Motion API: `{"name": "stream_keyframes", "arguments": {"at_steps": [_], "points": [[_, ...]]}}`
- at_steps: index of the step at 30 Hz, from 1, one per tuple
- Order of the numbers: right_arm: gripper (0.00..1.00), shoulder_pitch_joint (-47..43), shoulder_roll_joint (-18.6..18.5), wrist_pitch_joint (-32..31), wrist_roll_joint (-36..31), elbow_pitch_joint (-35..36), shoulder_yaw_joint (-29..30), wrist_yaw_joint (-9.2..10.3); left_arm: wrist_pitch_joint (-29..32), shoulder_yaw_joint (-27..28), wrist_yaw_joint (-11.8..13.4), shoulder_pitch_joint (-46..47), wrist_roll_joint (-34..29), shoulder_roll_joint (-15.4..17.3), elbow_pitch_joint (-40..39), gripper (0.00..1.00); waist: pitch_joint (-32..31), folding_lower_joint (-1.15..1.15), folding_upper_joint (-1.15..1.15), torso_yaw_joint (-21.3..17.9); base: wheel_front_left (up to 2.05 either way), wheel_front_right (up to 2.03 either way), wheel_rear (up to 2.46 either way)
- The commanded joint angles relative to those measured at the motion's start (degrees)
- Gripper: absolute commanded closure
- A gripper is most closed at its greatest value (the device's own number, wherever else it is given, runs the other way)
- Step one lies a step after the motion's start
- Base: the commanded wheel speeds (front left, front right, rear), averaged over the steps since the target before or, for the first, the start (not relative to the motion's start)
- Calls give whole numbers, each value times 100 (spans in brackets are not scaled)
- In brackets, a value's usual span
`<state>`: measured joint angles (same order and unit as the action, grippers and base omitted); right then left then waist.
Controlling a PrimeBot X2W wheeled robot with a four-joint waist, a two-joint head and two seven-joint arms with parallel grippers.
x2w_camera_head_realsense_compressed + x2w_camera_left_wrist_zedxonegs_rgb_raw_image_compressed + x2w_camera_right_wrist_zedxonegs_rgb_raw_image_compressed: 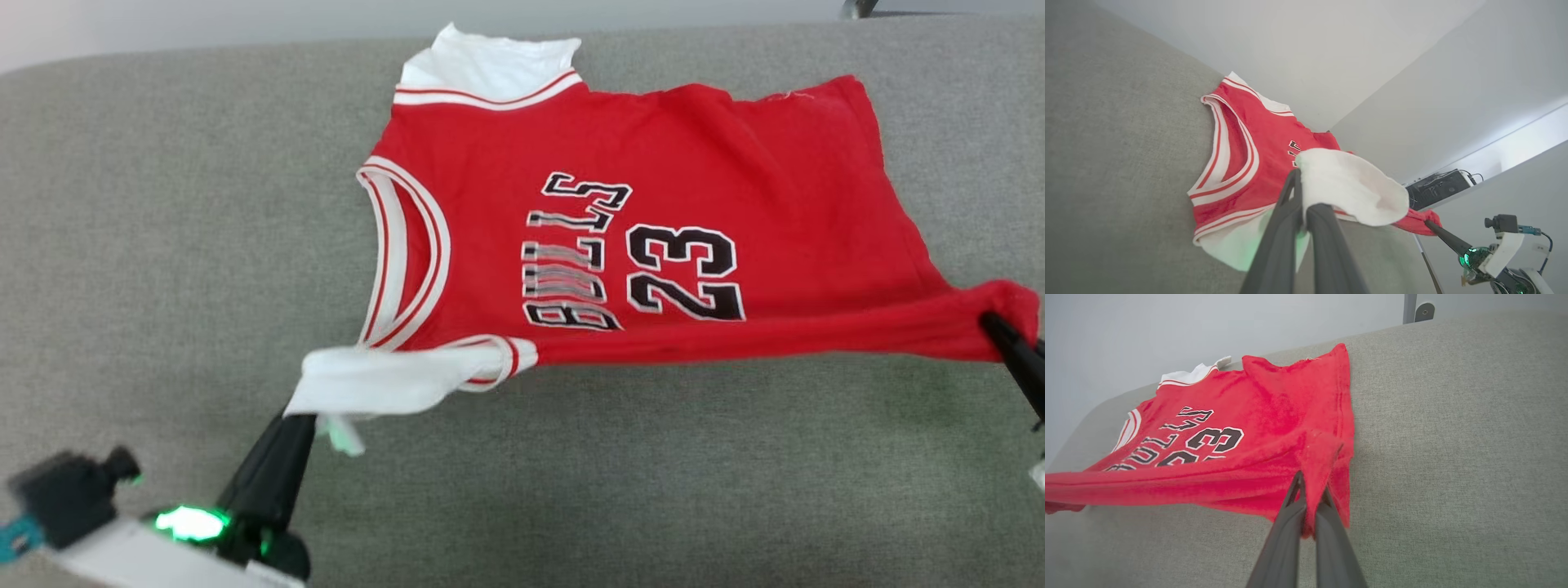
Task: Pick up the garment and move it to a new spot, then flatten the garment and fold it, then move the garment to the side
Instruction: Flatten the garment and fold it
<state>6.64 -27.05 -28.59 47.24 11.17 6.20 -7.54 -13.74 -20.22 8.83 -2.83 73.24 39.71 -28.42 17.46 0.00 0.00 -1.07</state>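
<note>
Garment (pixel 735 163), one only, spans one grey cushion (pixel 163 245), left pincer (pixel 300 418) clamped on its sleeve (pixel 375 380), right pincer (pixel 992 320) on its hem (pixel 1008 298).

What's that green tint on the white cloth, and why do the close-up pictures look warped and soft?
Head view: soft light; a green light glows on the left wrist; faint shadow under the lifted garment. Left wrist view: that glow likely tints the white sleeve; the wide lens skews the walls. Right wrist view: the jaws nearest the lens blur.
</note>
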Motion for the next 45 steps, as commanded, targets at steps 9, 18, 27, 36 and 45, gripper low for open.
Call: {"name": "stream_keyframes", "arguments": {"at_steps": [9, 18, 27, 36, 45], "points": [[100, 974, 468, -184, -582, -542, 1, 11, 505, -258, -238, 1609, -95, -325, 1282, 100, 460, 0, 0, -56, 0, 0, 0], [100, 1435, 670, -40, -972, -1058, -131, 11, 446, -736, -362, 2609, -727, -794, 2644, 100, 885, 0, 0, -46, 0, 0, 0], [100, 1473, 661, 195, -1078, -1448, -322, 11, 379, -1094, -318, 2760, -1142, -988, 3801, 100, 950, 0, 0, -6, 0, 0, 0], [100, 1564, 692, 398, -1119, -1658, -438, 11, 638, -1407, -435, 2984, -1281, -1149, 4770, 100, 959, 0, 0, 3, 0, 0, 0], [100, 1616, 694, 491, -1070, -1806, -554, 11, 774, -1517, -573, 3124, -1262, -1197, 5160, 100, 865, 0, 0, -20, 0, 0, 0]]}}
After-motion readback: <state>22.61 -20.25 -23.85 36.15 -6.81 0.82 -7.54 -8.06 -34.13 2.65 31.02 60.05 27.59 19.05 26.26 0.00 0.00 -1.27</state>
